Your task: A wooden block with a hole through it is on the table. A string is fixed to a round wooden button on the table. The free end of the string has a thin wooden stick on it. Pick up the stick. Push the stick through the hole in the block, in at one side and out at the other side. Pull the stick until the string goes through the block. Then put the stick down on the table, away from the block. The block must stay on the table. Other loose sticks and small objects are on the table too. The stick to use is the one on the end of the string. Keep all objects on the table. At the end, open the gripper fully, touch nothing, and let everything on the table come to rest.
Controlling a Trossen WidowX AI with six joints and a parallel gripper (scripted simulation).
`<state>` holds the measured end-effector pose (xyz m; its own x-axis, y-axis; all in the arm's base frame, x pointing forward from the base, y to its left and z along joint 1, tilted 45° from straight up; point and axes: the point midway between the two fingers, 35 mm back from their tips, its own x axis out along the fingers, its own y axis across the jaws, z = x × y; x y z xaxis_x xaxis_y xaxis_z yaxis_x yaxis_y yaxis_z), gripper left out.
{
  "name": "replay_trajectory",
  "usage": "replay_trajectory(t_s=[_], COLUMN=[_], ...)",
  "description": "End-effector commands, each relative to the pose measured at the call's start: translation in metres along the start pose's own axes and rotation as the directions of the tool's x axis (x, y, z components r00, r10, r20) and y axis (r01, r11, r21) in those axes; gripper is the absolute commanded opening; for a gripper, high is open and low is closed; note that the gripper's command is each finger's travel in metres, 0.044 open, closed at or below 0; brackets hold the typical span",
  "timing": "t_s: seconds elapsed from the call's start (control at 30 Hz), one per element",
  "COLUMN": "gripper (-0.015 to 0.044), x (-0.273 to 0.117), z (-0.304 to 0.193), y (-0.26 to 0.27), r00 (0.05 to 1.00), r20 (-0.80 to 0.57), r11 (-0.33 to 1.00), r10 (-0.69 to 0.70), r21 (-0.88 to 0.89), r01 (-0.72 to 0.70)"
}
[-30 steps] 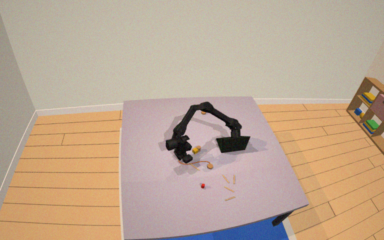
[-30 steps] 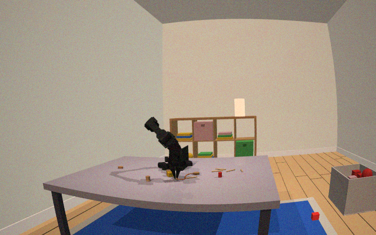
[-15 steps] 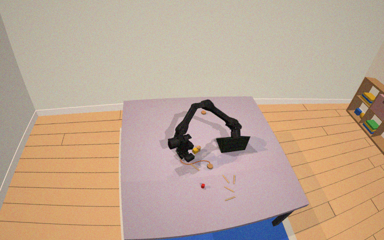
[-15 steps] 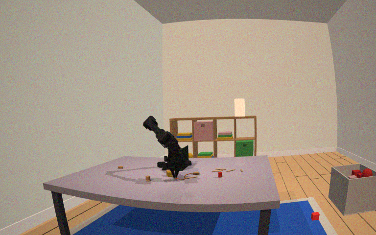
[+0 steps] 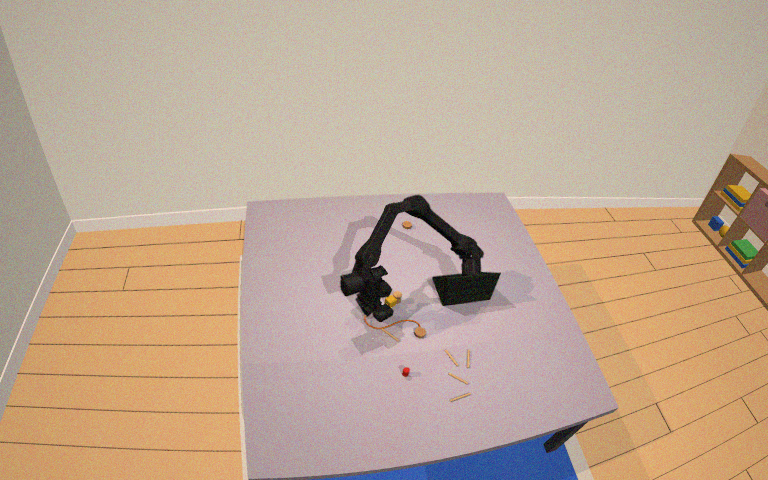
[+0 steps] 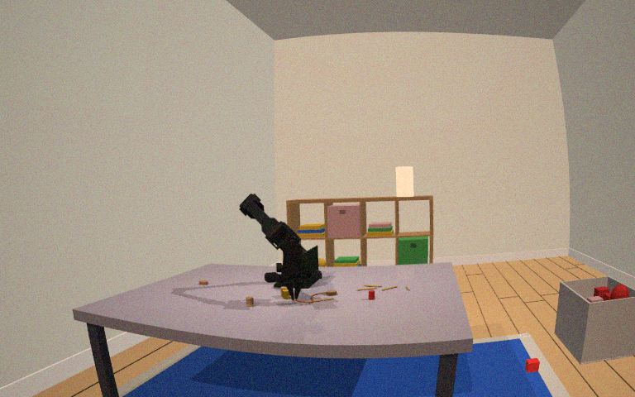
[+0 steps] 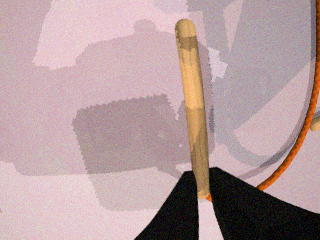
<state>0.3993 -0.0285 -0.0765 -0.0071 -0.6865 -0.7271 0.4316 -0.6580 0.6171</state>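
My gripper is shut on the string's stick, near the end where the string joins. The stick's free end points away from the fingers in the wrist view; the arm hides the stick in the top view. The orange string runs in a curve to the round button. The yellow block stands close to the gripper, with no string seen through it. Its hole cannot be made out.
A tan piece is beside the block. A loose stick lies by the string. A wooden cylinder stands left in the exterior view. A red cylinder, several loose sticks and another disc lie farther off.
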Motion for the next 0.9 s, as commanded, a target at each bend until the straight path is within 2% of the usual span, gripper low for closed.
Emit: replay_trajectory(t_s=[0.0,0.87], gripper=[0.0,0.0], x=[0.001,0.002], z=[0.007,0.029], y=[0.0,-0.001], r00=[1.0,1.0], r20=[0.004,0.002], r11=[1.0,1.0], r10=[0.005,0.005], r21=[-0.001,0.002], r01=[-0.005,-0.005])
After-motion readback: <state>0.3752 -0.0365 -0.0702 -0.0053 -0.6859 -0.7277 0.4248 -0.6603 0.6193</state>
